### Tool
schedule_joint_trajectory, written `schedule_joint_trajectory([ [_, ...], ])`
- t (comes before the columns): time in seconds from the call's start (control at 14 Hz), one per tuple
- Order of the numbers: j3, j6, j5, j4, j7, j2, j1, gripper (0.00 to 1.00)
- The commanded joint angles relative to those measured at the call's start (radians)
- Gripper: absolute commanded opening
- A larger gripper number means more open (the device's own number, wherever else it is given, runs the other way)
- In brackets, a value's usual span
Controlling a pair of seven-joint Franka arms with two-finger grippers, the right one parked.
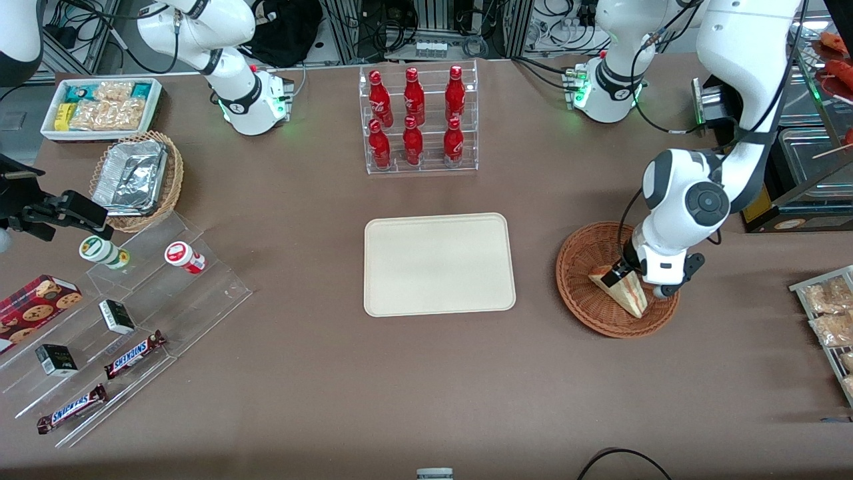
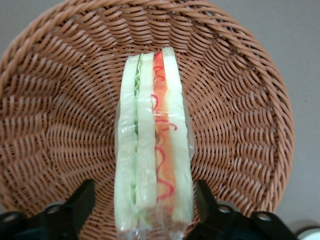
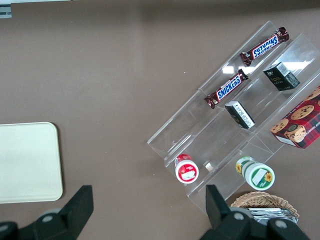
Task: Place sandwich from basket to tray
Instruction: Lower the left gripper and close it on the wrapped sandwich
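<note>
**Listener:** Sandwich: where is it, and what surrounds it? Start with the biggest thing.

**Me:** The brown surface (image 1: 426, 373) carries everything. At its middle lies the cream tray (image 1: 440, 264), bare. Toward my working end sits the round reddish wicker basket (image 1: 580, 293). The sandwich (image 1: 623, 290), a wrapped wedge, rests in that basket on edge, its cut face showing white bread with green and orange-red filling.

**Listener:** And your jaws?

**Me:** My jaws (image 2: 151, 212) are coming down over the basket, spread wide, one finger (image 2: 75, 205) on each side of the wedge's thick end. A gap shows on both sides, so I hold nothing yet.

**Listener:** How should you do this step well?

**Me:** I judge I am about to close. I should stay centred so both fingers meet the bread faces together, squeeze gently because bread gives and the wrap may slip, then lift straight up until clear of the basket rim before crossing to the tray.
</note>
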Motion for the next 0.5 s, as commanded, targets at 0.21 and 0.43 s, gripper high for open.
schedule_joint_trajectory([
  [0.21,-0.013,-0.015,-0.006,0.059,-0.033,0.021,0.018,0.11],
  [0.43,-0.013,-0.198,0.007,0.140,-0.031,-0.026,0.015,0.11],
])
